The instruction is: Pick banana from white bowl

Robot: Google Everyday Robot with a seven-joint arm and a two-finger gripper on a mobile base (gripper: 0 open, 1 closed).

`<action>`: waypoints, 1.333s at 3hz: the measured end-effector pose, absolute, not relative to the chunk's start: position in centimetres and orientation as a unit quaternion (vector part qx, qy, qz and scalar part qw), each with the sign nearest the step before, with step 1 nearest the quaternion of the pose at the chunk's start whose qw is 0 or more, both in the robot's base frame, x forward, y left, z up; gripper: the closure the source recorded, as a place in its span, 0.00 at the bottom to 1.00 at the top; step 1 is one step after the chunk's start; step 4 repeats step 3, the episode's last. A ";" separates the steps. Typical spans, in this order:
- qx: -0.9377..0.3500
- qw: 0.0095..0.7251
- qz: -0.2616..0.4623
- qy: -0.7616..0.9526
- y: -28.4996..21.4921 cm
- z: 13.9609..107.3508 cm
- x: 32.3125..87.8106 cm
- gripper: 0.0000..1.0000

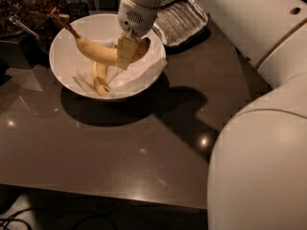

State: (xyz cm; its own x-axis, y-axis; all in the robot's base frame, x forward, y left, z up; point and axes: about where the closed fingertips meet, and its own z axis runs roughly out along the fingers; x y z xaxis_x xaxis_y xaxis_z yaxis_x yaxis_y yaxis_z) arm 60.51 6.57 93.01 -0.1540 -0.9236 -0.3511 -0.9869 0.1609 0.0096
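Open worktop is seen before the white bowl; over it, the banana is clamped by the claw above a smaller banana.

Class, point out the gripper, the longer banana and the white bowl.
gripper [126,57]: camera view, between its fingertips, clamped on the banana inside the bowl.
banana [98,52]: camera view, mid-body, left of the gripper.
white bowl [61,63]: camera view, bare inner left wall.

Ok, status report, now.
Tool over bowl, shut on banana, right end. Stem points up-left. Below it, smaller banana lies on paper, clear of tool.
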 end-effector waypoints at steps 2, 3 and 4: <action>-0.642 0.126 0.117 0.747 5.5 95.0 52.0 1.00; -0.642 0.129 0.116 0.747 5.5 95.1 51.8 1.00; -0.642 0.129 0.116 0.747 5.5 95.1 51.8 1.00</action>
